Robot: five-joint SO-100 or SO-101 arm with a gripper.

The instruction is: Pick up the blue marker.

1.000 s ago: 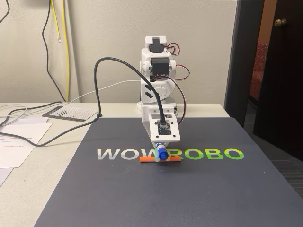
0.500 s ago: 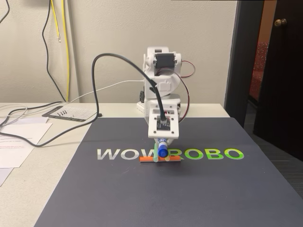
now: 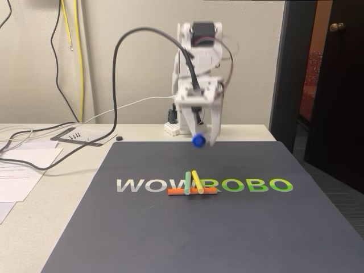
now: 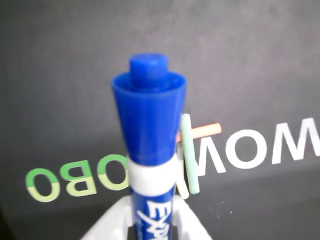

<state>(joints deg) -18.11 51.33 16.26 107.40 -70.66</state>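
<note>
Dark mat with WOWROBO lettering covers the counter front; landmark is the lettering. On the lettering's middle lie three thin sticks: orange stick flat along the letters, green stick and yellow stick crossing over it, all touching. Above and behind the lettering, claw hangs in the air, clenched on the blue marker, cap end pointing toward the camera, well clear of the mat. Wrist view: marker fills centre, white fingers pinching its barrel, sticks below beside it. Papers and cables left of the mat; arm base behind the mat.
</note>
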